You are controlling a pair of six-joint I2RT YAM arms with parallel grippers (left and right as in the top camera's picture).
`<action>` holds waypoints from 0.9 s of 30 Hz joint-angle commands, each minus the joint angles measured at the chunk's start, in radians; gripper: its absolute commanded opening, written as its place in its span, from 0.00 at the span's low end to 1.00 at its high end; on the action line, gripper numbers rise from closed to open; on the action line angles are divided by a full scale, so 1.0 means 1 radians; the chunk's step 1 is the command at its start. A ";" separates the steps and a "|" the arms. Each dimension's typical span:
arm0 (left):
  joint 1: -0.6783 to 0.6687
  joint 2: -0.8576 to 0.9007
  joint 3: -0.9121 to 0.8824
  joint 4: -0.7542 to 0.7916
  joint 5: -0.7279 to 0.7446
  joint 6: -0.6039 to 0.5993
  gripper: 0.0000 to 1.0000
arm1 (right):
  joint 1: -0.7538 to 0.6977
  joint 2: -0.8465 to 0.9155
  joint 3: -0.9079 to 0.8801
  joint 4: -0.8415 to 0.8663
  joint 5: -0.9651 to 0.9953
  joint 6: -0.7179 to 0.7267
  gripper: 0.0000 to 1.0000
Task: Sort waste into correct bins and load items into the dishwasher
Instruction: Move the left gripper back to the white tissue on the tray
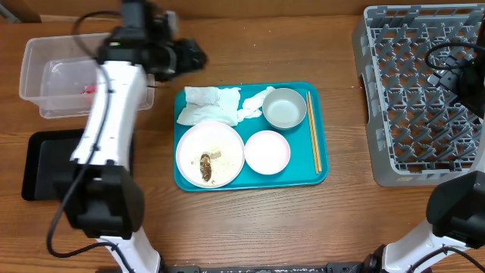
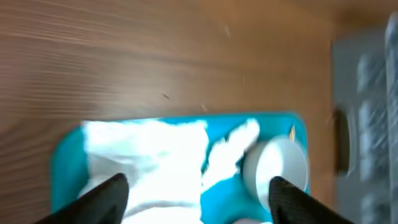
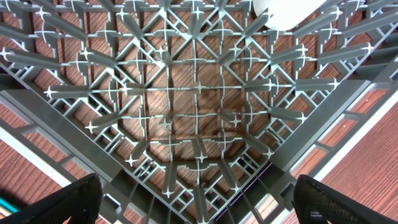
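Tissues look like your next pick: the crumpled white paper tissues [image 1: 208, 106] lie along the far edge of the teal rectangular serving tray [image 1: 303, 174], their mass running left to right. Your left hand [image 1: 189, 57] hangs just beyond that edge, over the wooden worktop [image 1: 250, 227], its fingers [image 2: 106, 196] spread with nothing between them. The tissues therefore sit just nearward and slightly right of it. To its left stands the clear rectangular plastic tub [image 1: 30, 53], with a small red wrapper [image 1: 89, 89] inside. Your right hand [image 3: 198, 186], also spread and empty, hovers over the grey lattice dish rack [image 1: 420, 152], well apart. The left arm is nearer.
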 commanded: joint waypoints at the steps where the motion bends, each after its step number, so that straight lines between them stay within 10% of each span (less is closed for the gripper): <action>1: -0.109 0.023 0.023 -0.030 -0.227 0.120 0.72 | -0.001 -0.011 -0.001 0.003 0.002 0.002 1.00; 10: -0.282 0.187 0.023 -0.087 -0.433 0.108 0.65 | -0.001 -0.011 -0.001 0.003 0.002 0.002 1.00; 27: -0.291 0.252 0.022 -0.231 -0.526 -0.441 0.55 | -0.001 -0.011 -0.001 0.003 0.002 0.002 1.00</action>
